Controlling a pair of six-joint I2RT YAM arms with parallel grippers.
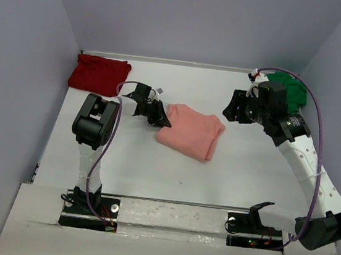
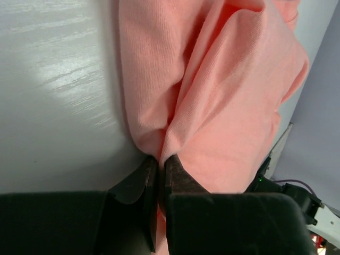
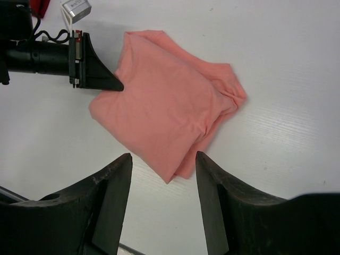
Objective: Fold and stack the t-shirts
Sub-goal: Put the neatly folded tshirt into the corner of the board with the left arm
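Left gripper [image 2: 160, 164] clamped on salmon-pink t-shirt [image 2: 223, 95] edge; shallow bite could slip and undo the fold. Right gripper [image 3: 163, 159] apart, empty.

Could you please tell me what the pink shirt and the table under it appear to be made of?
The salmon-pink t-shirt looks like soft, matte knit cloth, probably cotton jersey: a fine ribbed weave shows up close, and it puckers into loose folds. The table looks like a hard, smooth white board, perhaps laminate: it shows faint grain-like streaks and a soft patch of glare.
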